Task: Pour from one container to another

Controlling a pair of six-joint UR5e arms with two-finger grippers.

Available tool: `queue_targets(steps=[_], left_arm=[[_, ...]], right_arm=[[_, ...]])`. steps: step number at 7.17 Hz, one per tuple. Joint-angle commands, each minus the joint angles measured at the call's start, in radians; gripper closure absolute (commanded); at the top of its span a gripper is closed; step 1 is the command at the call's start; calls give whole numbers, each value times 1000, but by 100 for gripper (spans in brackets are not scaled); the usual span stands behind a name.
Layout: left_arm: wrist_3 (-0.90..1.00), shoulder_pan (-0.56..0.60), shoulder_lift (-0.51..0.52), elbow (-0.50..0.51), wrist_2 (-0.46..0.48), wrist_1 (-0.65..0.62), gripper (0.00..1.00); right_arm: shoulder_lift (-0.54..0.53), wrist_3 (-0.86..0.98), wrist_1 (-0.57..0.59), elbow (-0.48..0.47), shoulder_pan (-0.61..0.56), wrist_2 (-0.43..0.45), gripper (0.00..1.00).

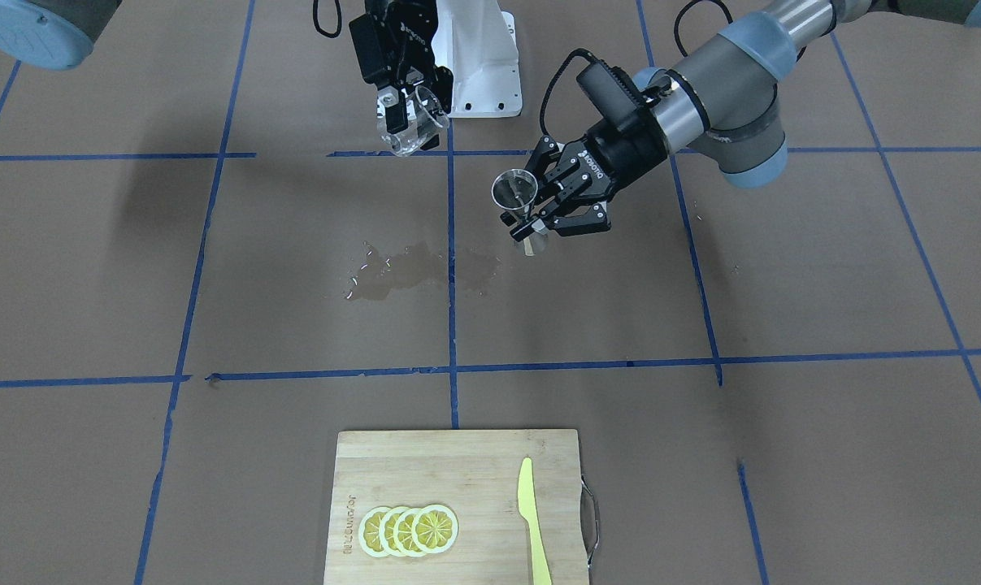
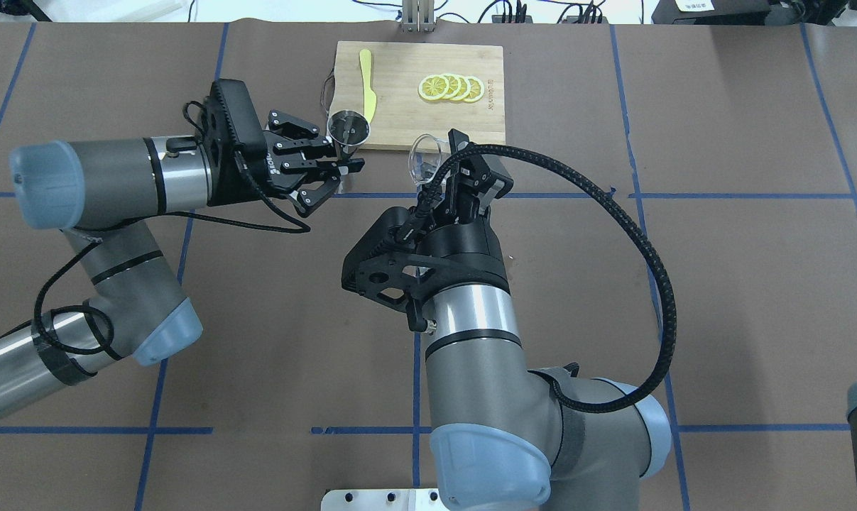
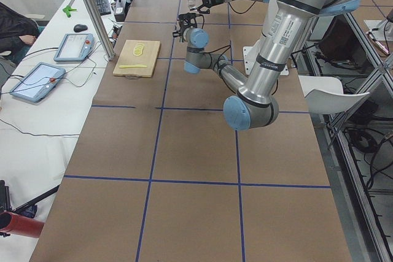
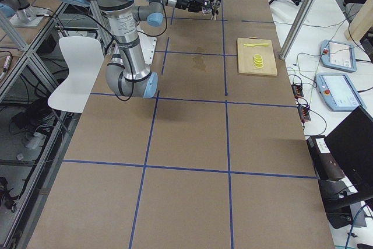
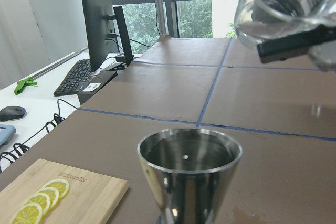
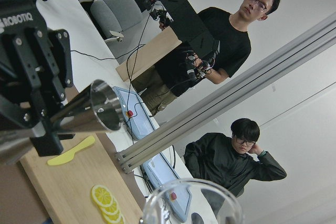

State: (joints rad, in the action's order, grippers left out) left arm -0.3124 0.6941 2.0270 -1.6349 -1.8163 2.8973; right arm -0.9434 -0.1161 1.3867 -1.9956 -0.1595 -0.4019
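The left tool [image 1: 529,221] is clamped on the waist of the jigger [image 1: 513,191], above the desk [image 1: 701,284]. The right tool [image 1: 405,114] grips the tilted beaker [image 1: 415,130], at ten o'clock from the jigger in the front view.

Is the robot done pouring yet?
It looks so. Done: the left gripper holds the jigger and the right gripper holds the glass beaker, both up off the table. In hand: the beaker is tipped but off to the jigger's side, with no stream showing. Left: move the jigger away from the beaker. A wet patch lies on the table.
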Motion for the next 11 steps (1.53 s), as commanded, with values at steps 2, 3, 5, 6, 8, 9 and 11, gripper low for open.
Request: queue_targets(steps=[2, 3, 5, 6, 8, 9, 11], left_arm=[[-141, 73, -106, -98, -1, 2, 100], [-195, 96, -160, -150, -1, 7, 100], [-284, 113, -287, -167, 91, 141, 100], [-297, 113, -339, -172, 176, 193, 100], [-396, 113, -445, -213, 372, 214, 100], [-424, 105, -491, -235, 479, 212, 100], [-475, 84, -534, -235, 662, 206, 100]], right_arm=[[-3, -1, 0, -2, 0, 0, 100], [-3, -1, 0, -2, 0, -2, 100], [-3, -1, -2, -2, 0, 0, 100], [-5, -1, -2, -2, 0, 0, 100], [-5, -2, -2, -2, 0, 0, 100], [-5, -2, -2, -2, 0, 0, 100], [-6, -2, -2, -2, 0, 0, 100]])
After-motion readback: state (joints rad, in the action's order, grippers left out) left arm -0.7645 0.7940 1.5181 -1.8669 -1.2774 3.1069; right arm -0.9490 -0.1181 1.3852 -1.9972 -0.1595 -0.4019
